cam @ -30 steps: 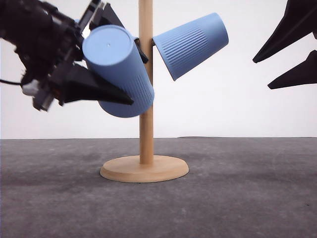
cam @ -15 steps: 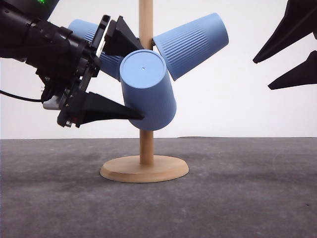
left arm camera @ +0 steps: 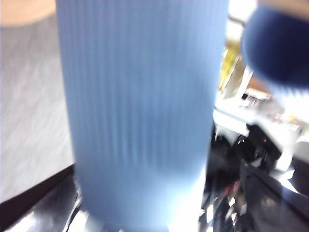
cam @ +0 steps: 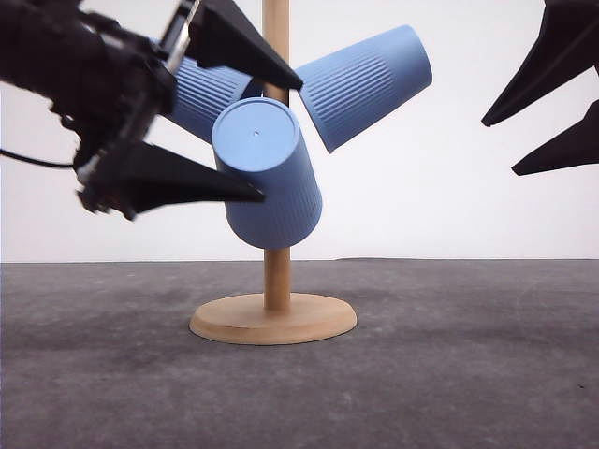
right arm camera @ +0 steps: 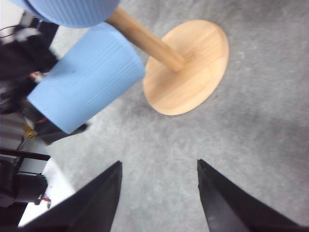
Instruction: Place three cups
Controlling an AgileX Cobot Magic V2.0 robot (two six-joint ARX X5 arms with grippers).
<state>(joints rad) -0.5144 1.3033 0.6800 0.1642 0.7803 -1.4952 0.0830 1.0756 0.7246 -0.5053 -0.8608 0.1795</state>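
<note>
The left hand [cam: 267,140] is standing wide open around the front cup [cam: 267,178]. Its lower finger [cam: 178,182] is lying along the cup's left side near the flat bottom, and the upper finger [cam: 243,47] is angling above it toward the post [cam: 276,271]; whether either is pressing on the cup cannot be told. In the left wrist view that cup [left arm camera: 140,111] is blurred, close up between the fingers. The arm is reaching in from the left, tilted, at the height of the cups.

The front cup is hanging tilted on the wooden stand [cam: 273,318], bottom turned toward the camera. The left cup [cam: 201,94] is sitting behind the hand, the right cup [cam: 360,84] slanting up on the post's far side.

The right hand [right arm camera: 159,193] is hovering open and empty, well apart from the stand, above the grey counter [cam: 449,374].
</note>
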